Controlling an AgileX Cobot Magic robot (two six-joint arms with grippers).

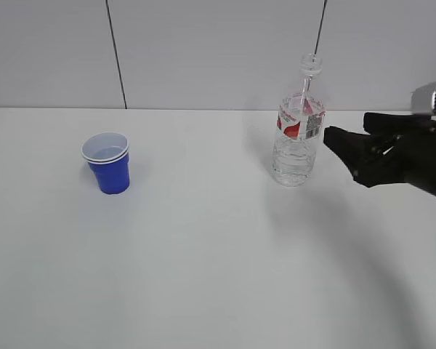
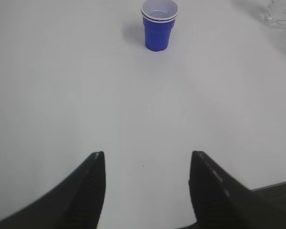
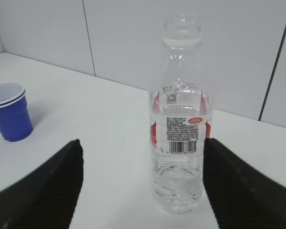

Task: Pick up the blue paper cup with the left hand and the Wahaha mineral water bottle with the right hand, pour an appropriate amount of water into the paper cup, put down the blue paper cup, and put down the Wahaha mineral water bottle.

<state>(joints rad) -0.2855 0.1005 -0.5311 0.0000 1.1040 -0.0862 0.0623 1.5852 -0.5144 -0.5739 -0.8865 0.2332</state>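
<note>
The blue paper cup point(image 1: 108, 162) stands upright on the white table point(image 1: 203, 254) at the left, white inside; it also shows in the left wrist view point(image 2: 159, 24) and the right wrist view point(image 3: 8, 111). The Wahaha mineral water bottle point(image 1: 298, 131) stands upright right of centre, uncapped, with water in its lower part point(image 3: 178, 181). My right gripper point(image 1: 343, 142) is open just right of the bottle, not touching it; in the right wrist view point(image 3: 142, 148) the bottle point(image 3: 180, 129) sits ahead near the right finger. My left gripper point(image 2: 147, 160) is open and empty, well short of the cup.
A white panelled wall point(image 1: 218, 51) with dark seams stands behind the table. The table's near edge shows at the lower right of the left wrist view point(image 2: 276, 185). The left arm is out of the exterior view.
</note>
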